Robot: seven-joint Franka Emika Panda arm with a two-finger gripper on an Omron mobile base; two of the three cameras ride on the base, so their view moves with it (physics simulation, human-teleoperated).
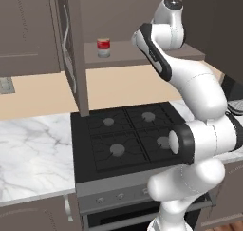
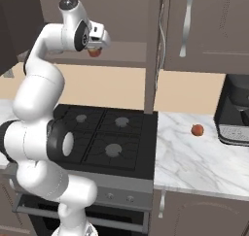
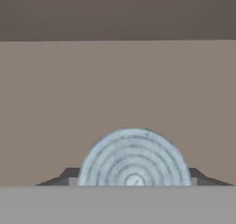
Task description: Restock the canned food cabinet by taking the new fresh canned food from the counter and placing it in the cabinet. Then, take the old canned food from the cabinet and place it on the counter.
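At upper left of the right base view, the claw (image 2: 96, 49) grips the new can (image 2: 95, 52) inside the cabinet (image 2: 121, 53). The can looks rigid, smooth, light; side grasp suits. The old can (image 1: 103, 47) stands on the shelf.

Even, soft rendered lighting; mild softness in all three views.

No single light source can be made out, and no hard cast shadows are seen. The white arm (image 1: 199, 97) is shaded gently along its undersides, with a faint sheen on its upper curves in the left base view. The marble bench (image 1: 33, 149) at lower left is rendered bright and low in contrast, while the stovetop (image 2: 109, 133) is kept dark without glare. The cabinet (image 1: 28, 30) interior is dimmer toward the top of the frame. The hand view is flat and slightly blurred; the can end (image 3: 133, 158) at lower centre is shown soft-edged. No edge distortion is noticed.
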